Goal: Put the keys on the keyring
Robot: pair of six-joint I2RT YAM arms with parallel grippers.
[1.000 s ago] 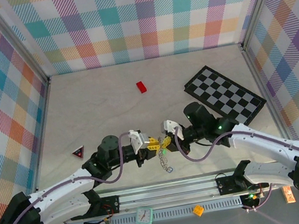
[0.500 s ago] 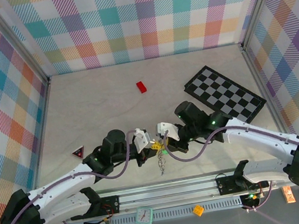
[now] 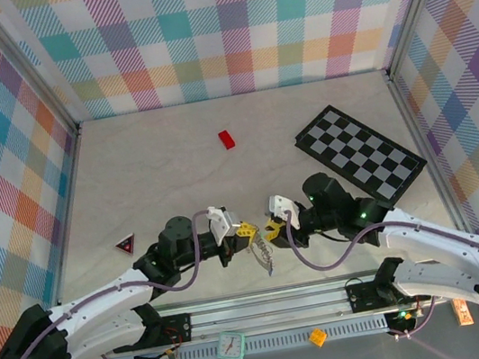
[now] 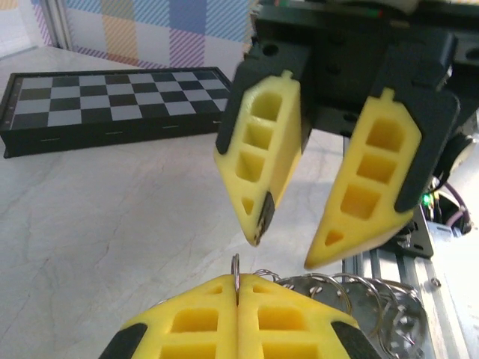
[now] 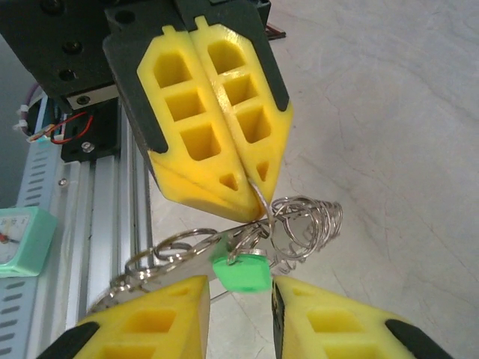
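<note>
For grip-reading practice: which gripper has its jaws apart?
The right gripper: a gap separates its jaws, while the left gripper is clamped shut on the keyring.

Our arms (image 3: 105, 305) wear white shells over black joints, with purple cables (image 3: 195, 241) looping alongside; our fingers (image 4: 262, 157) are yellow, cut with square hollows, on black mounts.

Coiled silvery keyring (image 5: 303, 226) hangs in the air, green-headed key (image 5: 241, 271) among its loops.
</note>
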